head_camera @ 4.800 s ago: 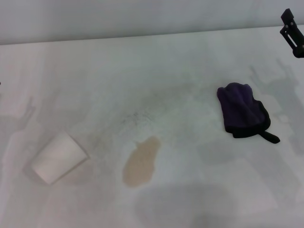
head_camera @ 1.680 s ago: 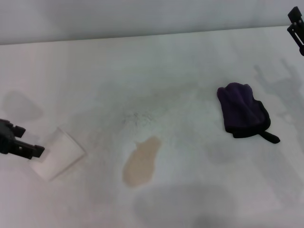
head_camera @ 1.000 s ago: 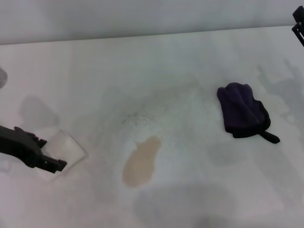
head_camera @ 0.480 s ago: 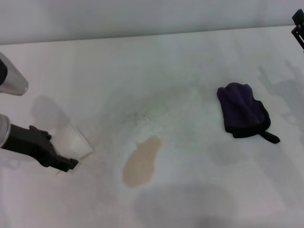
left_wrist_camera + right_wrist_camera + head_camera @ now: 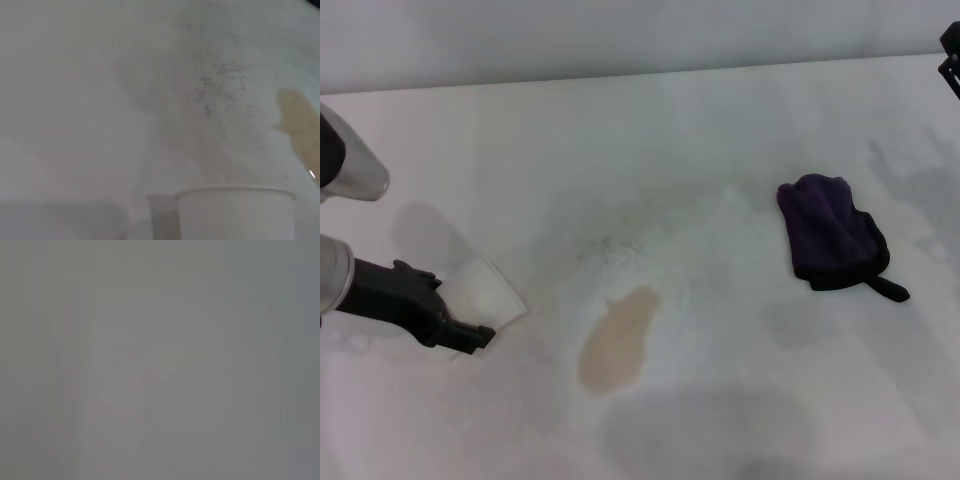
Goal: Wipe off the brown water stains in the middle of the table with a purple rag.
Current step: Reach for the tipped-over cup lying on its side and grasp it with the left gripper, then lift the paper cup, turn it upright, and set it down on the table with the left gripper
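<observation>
The brown water stain (image 5: 618, 340) lies on the white table (image 5: 720, 150), a little left of its middle; it also shows in the left wrist view (image 5: 300, 125). The purple rag (image 5: 832, 238) lies bunched at the right, its black tab towards the front, with nothing touching it. My left gripper (image 5: 455, 325) is at the left, right against a white paper cup (image 5: 485, 288), well left of the stain. My right gripper (image 5: 952, 55) shows only partly at the far right edge, beyond the rag. The right wrist view shows only plain grey.
The white paper cup also fills the lower part of the left wrist view (image 5: 235, 212). Faint grey smears and dark speckles (image 5: 610, 245) mark the table behind the stain. The table's far edge (image 5: 620, 72) meets a grey wall.
My left arm has come in from the left and reached the paper cup, and the cup has shifted a little right and back with it. The right gripper has drawn slightly farther out of view.
</observation>
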You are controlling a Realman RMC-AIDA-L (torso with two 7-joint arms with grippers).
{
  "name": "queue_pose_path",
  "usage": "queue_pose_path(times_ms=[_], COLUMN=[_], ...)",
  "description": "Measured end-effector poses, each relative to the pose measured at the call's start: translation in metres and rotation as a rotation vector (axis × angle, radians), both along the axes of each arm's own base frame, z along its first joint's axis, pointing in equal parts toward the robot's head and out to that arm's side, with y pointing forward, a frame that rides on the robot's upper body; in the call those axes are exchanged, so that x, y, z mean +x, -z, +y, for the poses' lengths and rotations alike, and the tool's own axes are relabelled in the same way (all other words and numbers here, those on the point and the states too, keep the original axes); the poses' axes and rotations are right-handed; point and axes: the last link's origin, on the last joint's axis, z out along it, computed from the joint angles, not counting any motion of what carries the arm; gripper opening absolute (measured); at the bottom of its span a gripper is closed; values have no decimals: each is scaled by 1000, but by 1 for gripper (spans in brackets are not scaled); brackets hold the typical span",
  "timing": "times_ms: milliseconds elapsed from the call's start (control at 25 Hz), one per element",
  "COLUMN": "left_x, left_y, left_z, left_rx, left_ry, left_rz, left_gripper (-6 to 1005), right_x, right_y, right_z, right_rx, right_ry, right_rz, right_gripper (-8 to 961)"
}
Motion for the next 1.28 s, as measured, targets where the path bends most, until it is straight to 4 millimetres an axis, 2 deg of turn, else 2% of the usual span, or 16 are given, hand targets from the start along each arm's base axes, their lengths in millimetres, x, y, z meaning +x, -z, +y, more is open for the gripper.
queue_pose_path(times_ms=[160,480,840,1080,1280], left_x=[1,19,34,30,18], left_y=[1,-4,-2,-2,4], left_z=[-1,6,27,24,15], left_rx=[8,47,223,334,402], left_ry=[3,90,225,322,362], left_rz=[-26,-115,-285,-412,-487], left_gripper=[833,698,691,691,693], right_x=[0,-1,-5,-6,-7], right_y=[0,0,1,0,1], right_z=[0,0,3,4,4], right_rx=[0,-2,-8,-9,-8], right_ry=[-2,-12,-26,-35,-36], right_rz=[-1,-6,-12,-15,-17], right_gripper=[872,872,871,871,871])
